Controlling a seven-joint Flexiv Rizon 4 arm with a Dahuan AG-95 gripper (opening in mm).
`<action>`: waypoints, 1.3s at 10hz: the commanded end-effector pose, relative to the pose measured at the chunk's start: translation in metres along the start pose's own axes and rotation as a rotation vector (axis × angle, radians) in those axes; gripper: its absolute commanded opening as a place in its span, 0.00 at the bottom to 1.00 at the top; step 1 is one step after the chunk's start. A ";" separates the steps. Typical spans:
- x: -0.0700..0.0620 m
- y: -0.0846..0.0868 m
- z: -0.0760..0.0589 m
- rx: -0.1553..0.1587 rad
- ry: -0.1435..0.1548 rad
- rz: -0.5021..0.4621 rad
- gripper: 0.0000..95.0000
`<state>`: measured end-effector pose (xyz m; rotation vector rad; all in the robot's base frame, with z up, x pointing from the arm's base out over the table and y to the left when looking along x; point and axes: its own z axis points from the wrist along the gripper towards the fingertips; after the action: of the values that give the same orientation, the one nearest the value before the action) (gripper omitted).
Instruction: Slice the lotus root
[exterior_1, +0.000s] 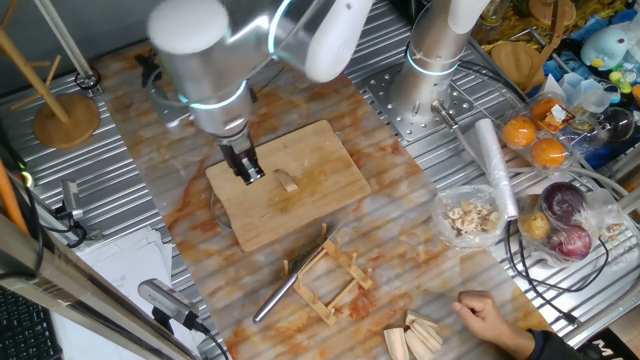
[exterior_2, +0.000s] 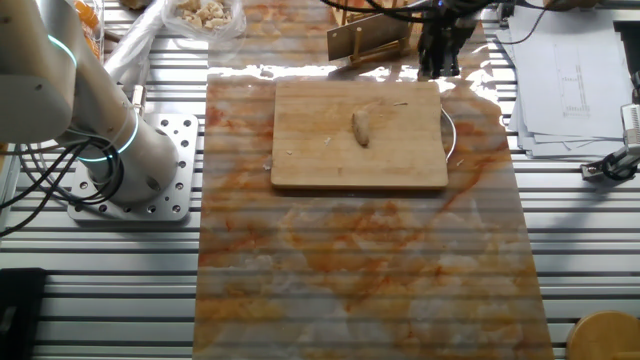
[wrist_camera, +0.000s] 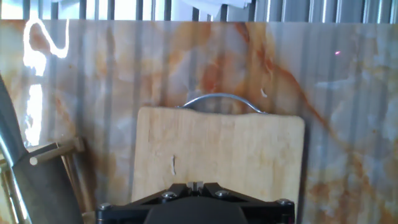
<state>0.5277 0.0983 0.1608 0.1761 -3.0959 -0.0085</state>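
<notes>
**Lotus root uncut, knife not yet in hand**

The lotus root lies near the middle of the bamboo cutting board, one whole stubby piece — no slices visible. In one fixed view its long axis runs roughly from upper left to lower right of the frame; in the other fixed view it sits just right of the board's centre, tilted, one end toward the upper left.

The gripper hangs over the left part of the board, beside the root but apart from it. Its fingers look close together and nothing shows between them, though from these angles I cannot tell the gap for certain. The knife rests in the lower middle of the frame against a small wooden rack, well clear of the board.

Risks, as I judge them: the root is short and rounded, so it may roll or skid under a blade — nothing pins it. A person's hand rests at the lower right, near the rack; reaching for the knife brings the arm that way.
</notes>
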 end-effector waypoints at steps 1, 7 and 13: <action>-0.004 0.001 0.001 -0.020 -0.021 -0.218 0.00; -0.004 0.001 0.001 -0.021 0.006 -0.298 0.00; -0.025 0.141 0.005 0.034 0.013 -0.203 0.00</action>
<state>0.5370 0.2065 0.1622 0.5562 -3.0224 0.0072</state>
